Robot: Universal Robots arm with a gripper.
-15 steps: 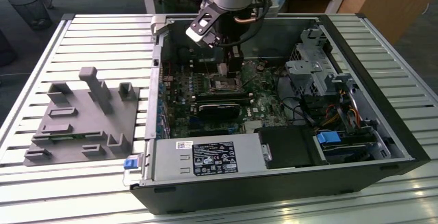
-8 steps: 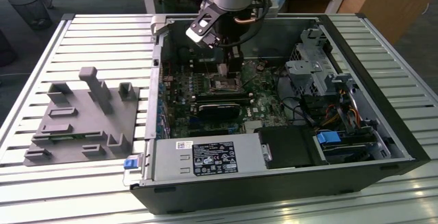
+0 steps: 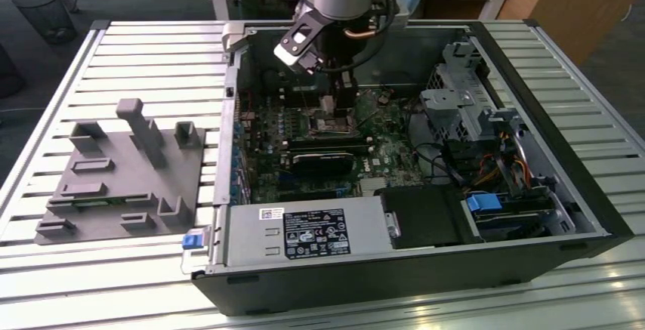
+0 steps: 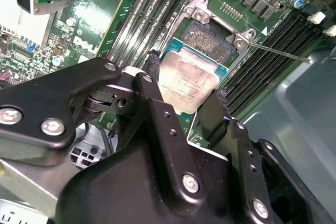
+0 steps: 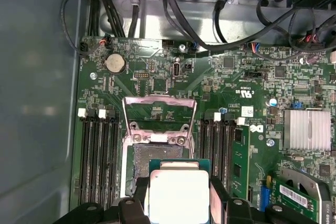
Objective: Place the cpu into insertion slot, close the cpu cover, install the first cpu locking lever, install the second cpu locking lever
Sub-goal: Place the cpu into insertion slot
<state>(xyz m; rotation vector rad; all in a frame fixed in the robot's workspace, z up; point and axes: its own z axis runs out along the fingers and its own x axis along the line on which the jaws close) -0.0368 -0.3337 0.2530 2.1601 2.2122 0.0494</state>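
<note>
cpu (image 4: 188, 85) is pinched flat between the two black fingers (image 4: 155, 85) of the gripper (image 4: 186, 80), silver lid facing up. The jaws are only as far apart as the chip is wide and grip it on opposite edges; you see the same thing in the first wrist view, gripper (image 5: 179, 192) with the cpu (image 5: 178, 195) in it.

Right past the fingertips is the insertion slot (image 5: 149, 161), dark centre uncovered. The chip overlaps its near edge, but I can't tell if it's touching or just hanging over it. Beyond the slot, the cpu cover (image 5: 159, 97) is flipped open, with green board showing through its window. In the second wrist view a thin metal rod (image 4: 278, 52) sticks out sideways from the slot's far corner.

Long black memory slots (image 5: 97, 156) run along both sides of the slot, all on the green motherboard (image 5: 157, 77).

In the exterior view the gripper (image 3: 337, 111) reaches down into the open computer case (image 3: 403, 285), which lies on a slatted metal surface (image 3: 151, 58). A grey fixture block (image 3: 121, 171) sits outside the case, well apart from the gripper.
</note>
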